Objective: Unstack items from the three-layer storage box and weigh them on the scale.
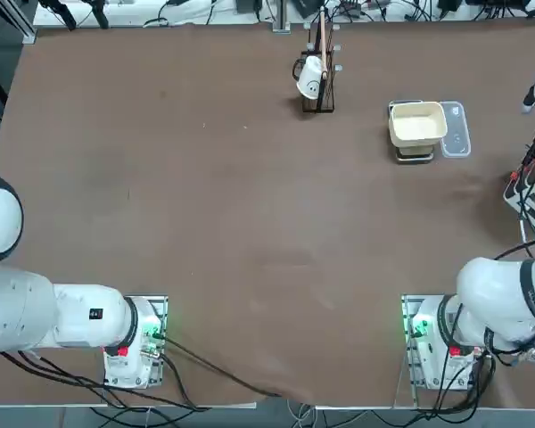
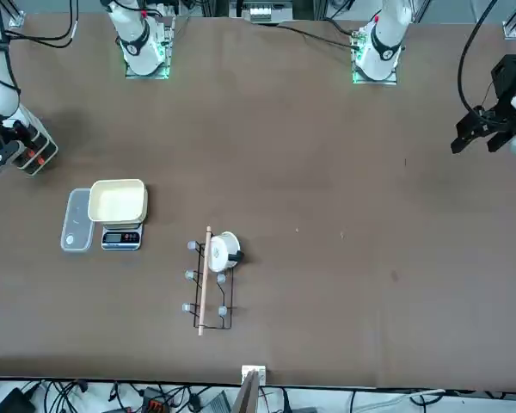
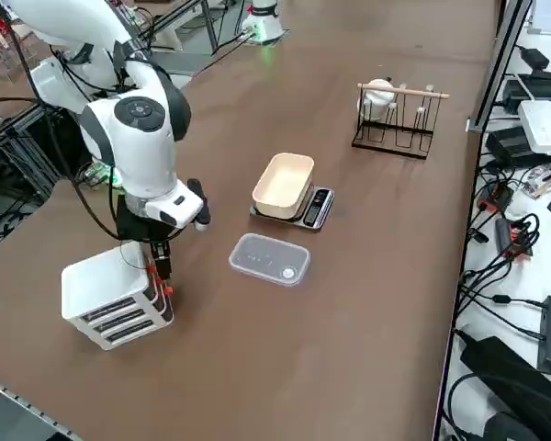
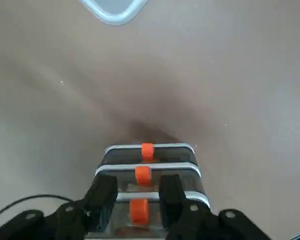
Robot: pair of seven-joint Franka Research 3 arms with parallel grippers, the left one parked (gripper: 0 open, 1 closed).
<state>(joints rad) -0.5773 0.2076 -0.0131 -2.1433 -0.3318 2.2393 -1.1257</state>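
A: Looking at the right side of the table, where does the right hand sit?

B: It hangs over the three-layer storage box, pointing down at the front of the top layer. The box stands at the table's right edge, and the arm bends over it from above.

A: Is the hand clenched on anything?

B: No. In the wrist view the two black fingers stand apart, one on each side of the top orange tab, with a gap showing between each finger and the tab. So the hand is released and holds nothing.

A: How is the box built?

B: It has a white body with three stacked drawers with clear fronts, each carrying one orange tab in the middle: top, middle and lowest. All three drawers look pushed in.

A: Can you see the items inside?

B: I cannot tell; nothing can be made out through the drawer fronts.

A: And the scale?

B: It lies farther out on the table and to the left of the box, well apart from it. A cream tub sits on its platform, and the tub looks empty. A translucent panel lies flat on the table just beside the scale, on its right, between the scale and the box.

A: Anything else on the table?

B: A black wire rack stands at the far edge, left of the scale, with a white cup hanging on it.
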